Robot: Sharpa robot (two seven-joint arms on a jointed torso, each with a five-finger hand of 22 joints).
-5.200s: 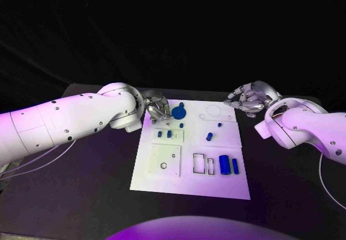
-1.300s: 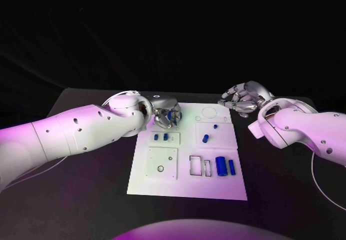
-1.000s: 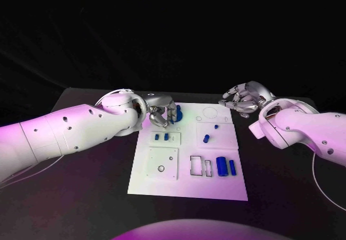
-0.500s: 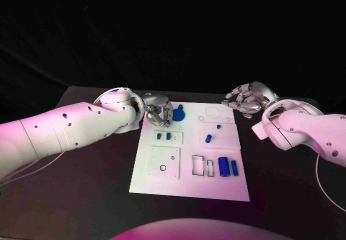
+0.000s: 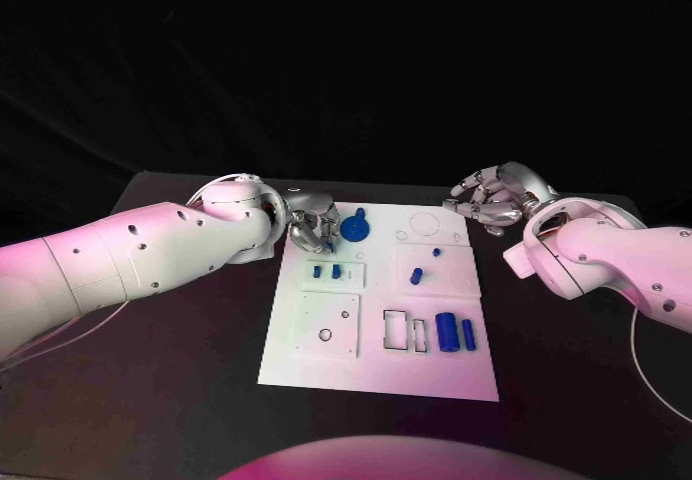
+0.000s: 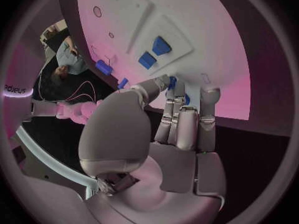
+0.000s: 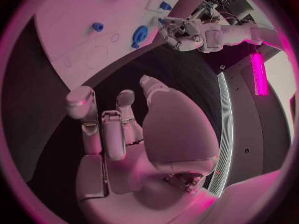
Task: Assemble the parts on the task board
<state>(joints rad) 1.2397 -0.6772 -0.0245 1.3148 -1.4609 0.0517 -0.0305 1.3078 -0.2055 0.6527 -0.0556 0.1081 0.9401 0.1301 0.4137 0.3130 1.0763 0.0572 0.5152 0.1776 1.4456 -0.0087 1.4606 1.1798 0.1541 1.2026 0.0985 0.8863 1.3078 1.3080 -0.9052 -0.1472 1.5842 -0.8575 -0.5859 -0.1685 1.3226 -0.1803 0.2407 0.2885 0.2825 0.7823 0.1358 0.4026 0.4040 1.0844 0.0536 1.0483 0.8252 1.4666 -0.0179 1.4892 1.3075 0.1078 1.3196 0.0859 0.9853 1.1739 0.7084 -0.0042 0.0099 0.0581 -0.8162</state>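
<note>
task board [image 5: 378, 375] lay flat in the middle of the black table [image 5: 173, 380], running away from the robot. left hand [image 5: 313, 228] hung over its far left corner, fingers [image 6: 176, 115] drawn together on a small blue part [image 6: 172, 81], just beside the round blue piece [image 5: 355, 227]. right hand [image 5: 495, 200] hovered off the board's far right corner, fingers [image 7: 104, 127] curled loosely apart and holding nothing. two blue cylinders [image 5: 457, 331] lay near the board's right edge.
</note>
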